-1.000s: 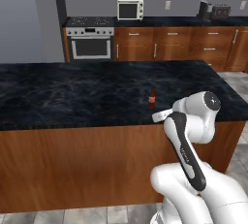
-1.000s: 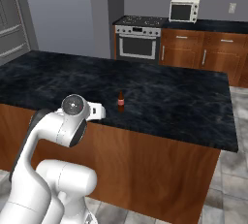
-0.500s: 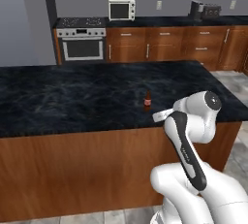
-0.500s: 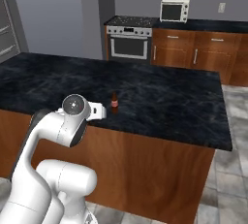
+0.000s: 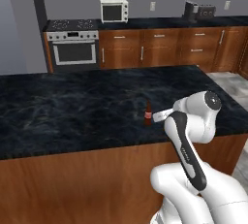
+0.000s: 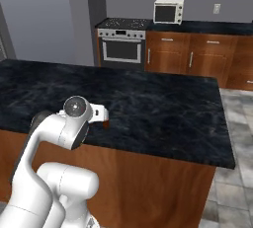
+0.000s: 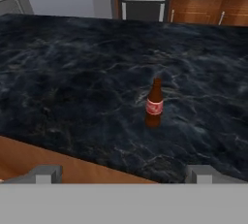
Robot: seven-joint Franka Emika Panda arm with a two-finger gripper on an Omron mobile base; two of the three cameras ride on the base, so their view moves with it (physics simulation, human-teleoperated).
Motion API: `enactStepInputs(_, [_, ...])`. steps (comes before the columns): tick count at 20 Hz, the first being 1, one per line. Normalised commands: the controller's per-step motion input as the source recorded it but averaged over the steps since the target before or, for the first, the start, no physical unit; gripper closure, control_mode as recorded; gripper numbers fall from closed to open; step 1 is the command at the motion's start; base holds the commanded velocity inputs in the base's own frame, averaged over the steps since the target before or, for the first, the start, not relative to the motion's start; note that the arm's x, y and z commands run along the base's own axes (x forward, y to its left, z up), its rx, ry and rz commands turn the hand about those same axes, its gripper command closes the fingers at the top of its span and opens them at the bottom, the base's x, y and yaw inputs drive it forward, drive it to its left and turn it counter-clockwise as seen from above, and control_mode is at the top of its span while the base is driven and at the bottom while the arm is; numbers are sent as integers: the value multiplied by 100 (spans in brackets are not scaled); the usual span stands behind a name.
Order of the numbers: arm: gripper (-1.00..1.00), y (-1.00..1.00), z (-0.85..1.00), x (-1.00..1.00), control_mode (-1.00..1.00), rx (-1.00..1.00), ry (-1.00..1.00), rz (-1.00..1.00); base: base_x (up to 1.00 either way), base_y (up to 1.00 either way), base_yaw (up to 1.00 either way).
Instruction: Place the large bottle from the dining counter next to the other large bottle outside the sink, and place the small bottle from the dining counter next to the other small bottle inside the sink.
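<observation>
Small bottle (image 7: 154, 103) at frame centre, upright with neck toward the top, alone on the dining counter (image 7: 72, 82); gripper (image 7: 123, 173) spread wide, grasping nothing, at bottom edge.

Light: even, soft, no clear source.
Shadows: faint.
Glare: dull sheen on dining counter (image 7: 72, 72).
Sharpness: slightly blurry, low-detail render.

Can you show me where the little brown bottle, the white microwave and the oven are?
Tiny dark brown bottle with a red label (image 7: 154, 104): hand view, on its red label.
Small white microwave (image 5: 114, 10): left base view, on its door.
Steel oven under the stove (image 6: 122, 51): right base view, on its dark window.
</observation>
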Motion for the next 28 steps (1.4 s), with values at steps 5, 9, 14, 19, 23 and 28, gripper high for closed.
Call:
enactStepInputs(5, [-100,0,0,0,100,0,0,0,33,12,-9])
enactStepInputs(9, [-100,0,0,0,100,0,0,0,24,13,-6])
enactStepInputs(14, [-100,0,0,0,100,0,0,0,20,8,-3])
enactStepInputs(19, [-100,0,0,0,100,0,0,0,26,7,-4])
enactStepInputs(23, [-100,0,0,0,100,0,0,0,18,11,-2])
enactStepInputs(28, [-100,0,0,0,100,0,0,0,22,6,-2])
